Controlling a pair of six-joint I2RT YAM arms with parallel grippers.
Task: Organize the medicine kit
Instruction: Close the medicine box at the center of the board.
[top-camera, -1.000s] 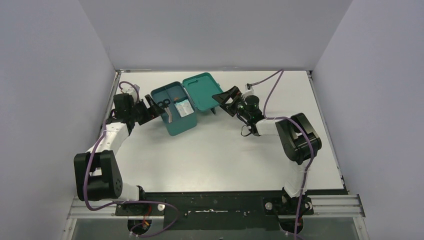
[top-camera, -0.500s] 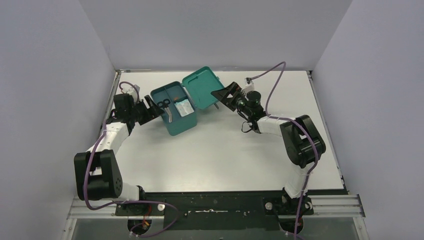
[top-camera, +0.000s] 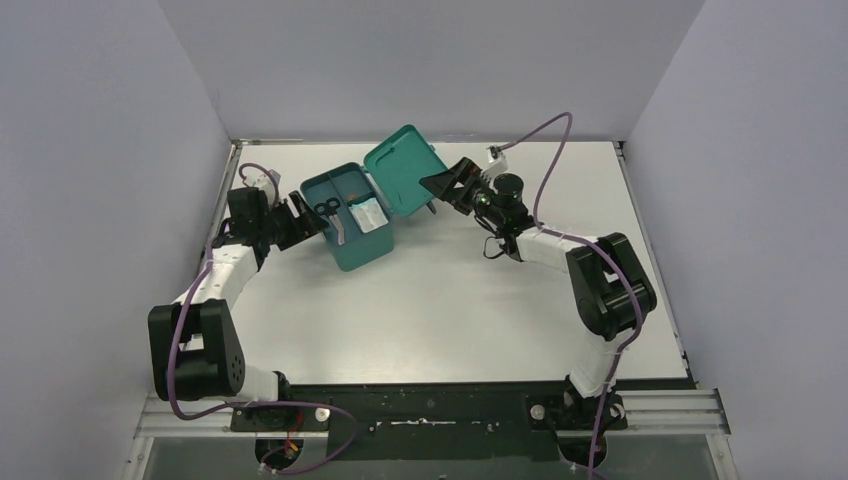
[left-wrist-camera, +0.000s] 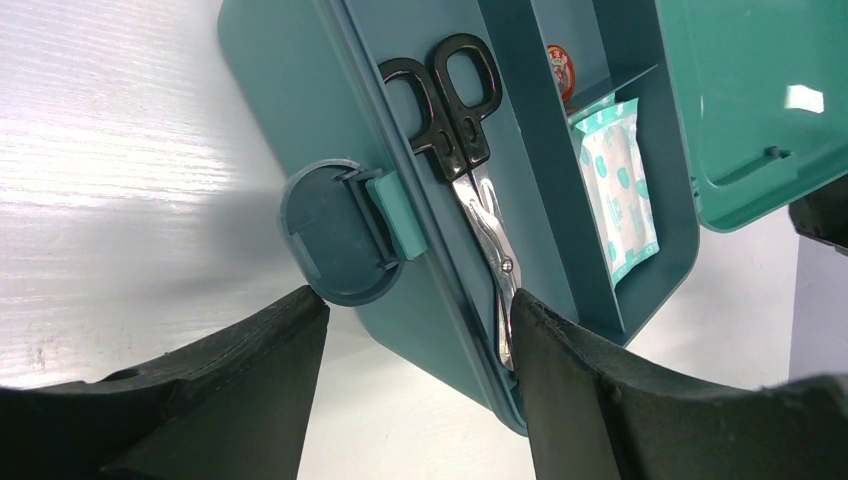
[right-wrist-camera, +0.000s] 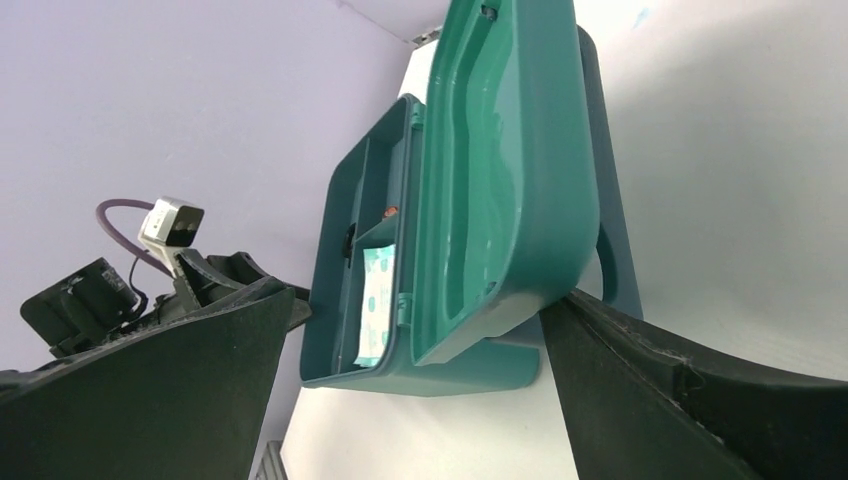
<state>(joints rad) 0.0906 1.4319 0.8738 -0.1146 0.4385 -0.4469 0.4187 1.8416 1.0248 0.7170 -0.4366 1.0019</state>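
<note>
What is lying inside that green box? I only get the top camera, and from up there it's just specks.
Observer: The left wrist view shows black-handled scissors lying along the medicine kit's knob-side compartment.
Visitor: And the white thing next to them?
Observer: A white packet with teal dots, in the neighbouring compartment.
Visitor: Is the right gripper holding the lid?
Observer: The right wrist view shows the lid raised, standing between the right gripper's wide-open fingers. One finger seems to press its outer side.
</note>
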